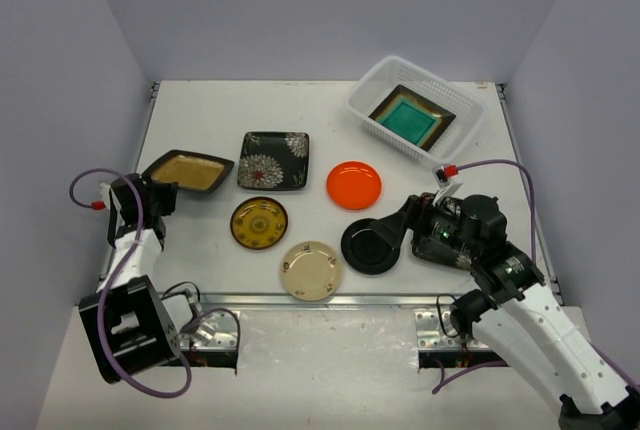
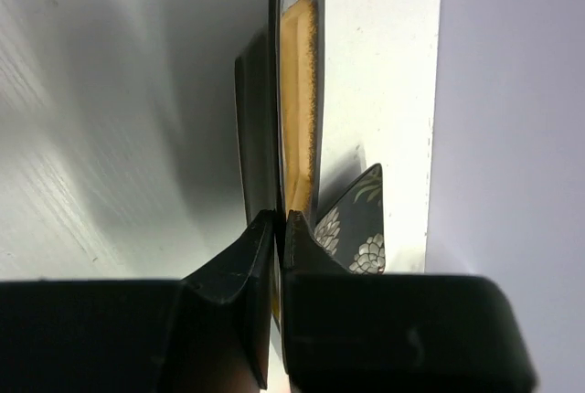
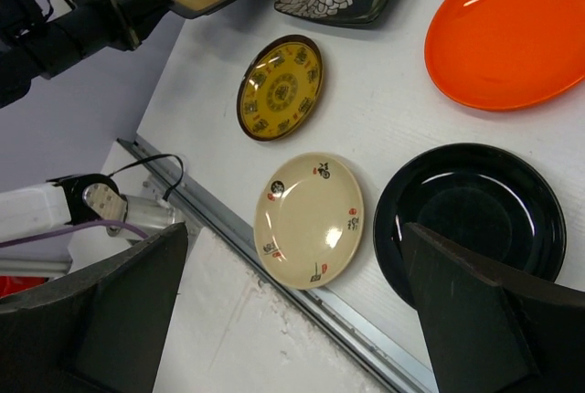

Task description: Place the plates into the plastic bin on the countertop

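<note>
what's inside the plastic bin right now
One square teal plate lies flat in the plastic bin, filling most of its floor. Nothing rests on top of it. Whether another plate sits beneath it cannot be seen, since the teal plate covers that spot.

Plain pale lavender walls (image 1: 320, 10)

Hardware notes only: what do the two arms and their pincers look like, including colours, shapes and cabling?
The left arm and right arm share white links and black joint housings. A purple cable loops along each, with a small red connector near the wrist. The left pincer and right pincer are matte black, each with two blocky, wedge-shaped fingers.
</note>
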Robot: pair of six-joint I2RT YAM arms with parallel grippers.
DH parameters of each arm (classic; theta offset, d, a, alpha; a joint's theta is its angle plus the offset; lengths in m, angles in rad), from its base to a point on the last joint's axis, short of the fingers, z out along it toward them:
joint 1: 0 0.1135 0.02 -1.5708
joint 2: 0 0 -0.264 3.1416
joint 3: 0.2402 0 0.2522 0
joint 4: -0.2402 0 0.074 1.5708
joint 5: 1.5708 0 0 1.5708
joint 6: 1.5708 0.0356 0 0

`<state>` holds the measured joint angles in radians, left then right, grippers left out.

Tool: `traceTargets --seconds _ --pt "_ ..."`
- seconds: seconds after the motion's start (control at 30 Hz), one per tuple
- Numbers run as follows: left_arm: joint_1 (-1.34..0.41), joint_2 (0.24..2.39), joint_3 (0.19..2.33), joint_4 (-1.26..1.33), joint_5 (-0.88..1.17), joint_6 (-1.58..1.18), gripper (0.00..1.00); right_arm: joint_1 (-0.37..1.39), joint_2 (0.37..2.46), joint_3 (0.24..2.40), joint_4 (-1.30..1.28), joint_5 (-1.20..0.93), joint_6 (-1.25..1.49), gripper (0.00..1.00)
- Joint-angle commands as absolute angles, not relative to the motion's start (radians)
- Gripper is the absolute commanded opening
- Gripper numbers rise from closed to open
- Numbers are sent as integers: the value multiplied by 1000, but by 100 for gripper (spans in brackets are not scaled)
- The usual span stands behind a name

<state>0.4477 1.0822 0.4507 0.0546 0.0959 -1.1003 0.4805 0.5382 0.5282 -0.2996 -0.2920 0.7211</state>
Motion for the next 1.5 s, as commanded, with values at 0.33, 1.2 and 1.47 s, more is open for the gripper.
traceTargets --seconds 0.33,1.2,1.47 --pt "454 804 564 121 309 -990 0 479 880 710 -138 -523 630 99" --pt "197 930 505 800 1020 -1367 0 354 1720 1339 -76 -914 648 83" --pt "168 973 476 867 1034 -1418 0 331 1680 1201 183 -1032 811 37"
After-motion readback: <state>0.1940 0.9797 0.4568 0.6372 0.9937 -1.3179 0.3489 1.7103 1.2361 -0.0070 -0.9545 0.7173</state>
